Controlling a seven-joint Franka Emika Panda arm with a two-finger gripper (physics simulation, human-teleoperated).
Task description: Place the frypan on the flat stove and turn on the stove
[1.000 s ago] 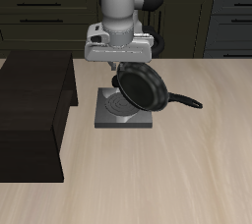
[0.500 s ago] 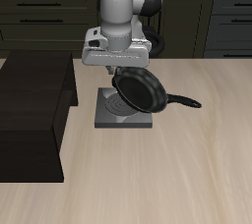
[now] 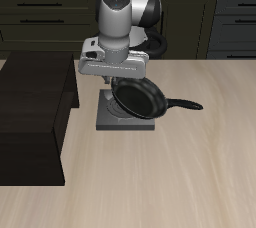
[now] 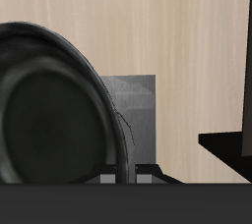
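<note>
1. Exterior view: the frypan (image 3: pixel 137 98) now hangs low over the flat stove (image 3: pixel 127 112), its bowl still tipped up steeply with its inside facing the table's front edge.

2. Its long handle (image 3: pixel 182 104) sticks out sideways past the stove's edge, away from the large dark brown box (image 3: pixel 32 117), and sits lower than before.

3. The gripper (image 3: pixel 113 72) has come down and shifted slightly toward the box. Its fingers are clenched on the pan's rim on the side nearest the box, so the pan is carried, not set down.

4. From here I cannot tell whether the pan's base touches the stove yet. My judgement is that it is a little above, or just meeting it.

5. The pan covers most of the stove, so the knob and part of the burner are hidden in this view.

6. Wrist view: the pan's dark bowl (image 4: pixel 49 120) fills much of the picture, with the stove's grey plate (image 4: pixel 136 120) showing just beyond its rim, and pale tabletop (image 4: pixel 167 22) past that.

7. The fingertips (image 4: pixel 108 178) sit at the pan's rim, closed on it.

8. I judge that placing is nearly done; letting go and turning the knob remain.
</note>
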